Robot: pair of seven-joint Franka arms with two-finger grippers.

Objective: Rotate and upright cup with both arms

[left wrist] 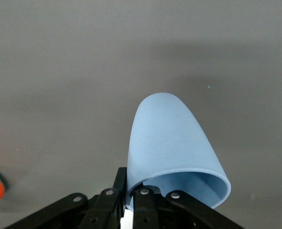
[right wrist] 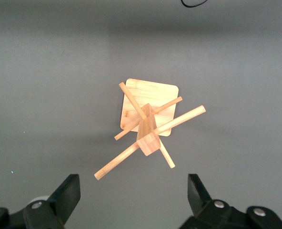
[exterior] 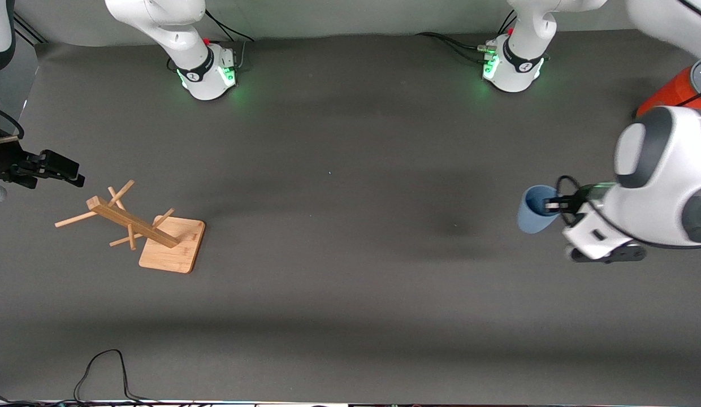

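Note:
The pale-blue cup (exterior: 534, 212) is held roughly upright above the table at the left arm's end, with its base pointing down. My left gripper (exterior: 552, 204) is shut on the cup's rim, one finger inside the mouth and one outside. In the left wrist view the cup (left wrist: 172, 143) tapers away from the gripper (left wrist: 130, 192). My right gripper (exterior: 66, 171) is open and empty, waiting over the table at the right arm's end, above a wooden rack; its wrist view shows the gripper (right wrist: 134, 195) wide open.
A wooden peg rack (exterior: 137, 226) on a square base stands under the right gripper and also shows in the right wrist view (right wrist: 148, 121). An orange cylinder with a grey top (exterior: 675, 93) stands at the left arm's end. A black cable (exterior: 102, 367) lies at the nearest table edge.

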